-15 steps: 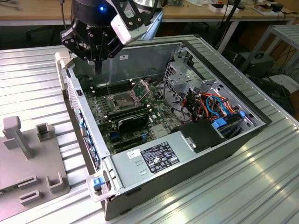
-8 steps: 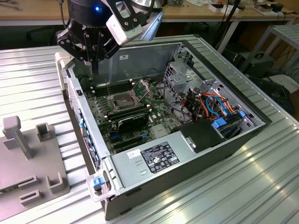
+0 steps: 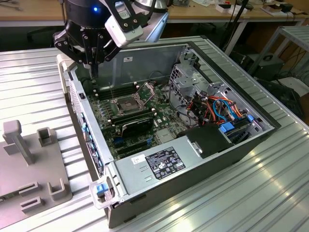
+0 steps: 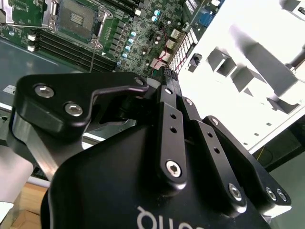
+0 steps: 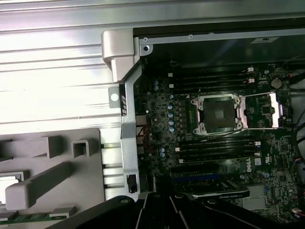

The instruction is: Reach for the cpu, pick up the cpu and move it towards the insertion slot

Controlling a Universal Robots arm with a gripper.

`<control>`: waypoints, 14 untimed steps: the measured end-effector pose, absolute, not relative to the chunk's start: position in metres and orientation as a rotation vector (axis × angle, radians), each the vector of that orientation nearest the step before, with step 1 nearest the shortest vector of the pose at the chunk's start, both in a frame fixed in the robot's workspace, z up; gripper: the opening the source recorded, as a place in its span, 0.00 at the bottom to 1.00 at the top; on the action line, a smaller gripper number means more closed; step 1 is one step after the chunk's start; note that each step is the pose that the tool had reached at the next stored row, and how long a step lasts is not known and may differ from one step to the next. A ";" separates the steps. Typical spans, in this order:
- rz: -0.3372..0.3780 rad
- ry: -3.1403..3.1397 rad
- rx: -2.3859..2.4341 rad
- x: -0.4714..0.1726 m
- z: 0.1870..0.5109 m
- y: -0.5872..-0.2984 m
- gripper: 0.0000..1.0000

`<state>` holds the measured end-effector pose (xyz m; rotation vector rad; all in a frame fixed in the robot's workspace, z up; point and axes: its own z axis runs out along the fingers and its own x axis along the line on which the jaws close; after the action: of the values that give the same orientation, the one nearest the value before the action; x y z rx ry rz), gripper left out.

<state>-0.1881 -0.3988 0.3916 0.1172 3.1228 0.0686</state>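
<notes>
Our black hand (image 3: 95, 68), pressed together and empty, hovers at ten o'clock of the silver-framed square insertion slot (image 3: 126, 104), while the pale square cpu (image 5: 8, 183), we judge, lies not yet picked on the grey plastic holder (image 5: 24, 157).

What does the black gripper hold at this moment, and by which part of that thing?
It holds nothing. The black gripper hangs above a corner of the open grey computer case, and its closed fingers are empty.
</notes>
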 end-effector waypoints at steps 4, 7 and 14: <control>0.068 3.123 0.117 -0.191 0.392 -0.399 0.11; 0.069 3.124 0.117 -0.193 0.391 -0.399 0.11; 0.068 3.124 0.117 -0.200 0.391 -0.399 0.11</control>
<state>-0.1998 -0.3988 0.3913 0.1174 3.1245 0.0684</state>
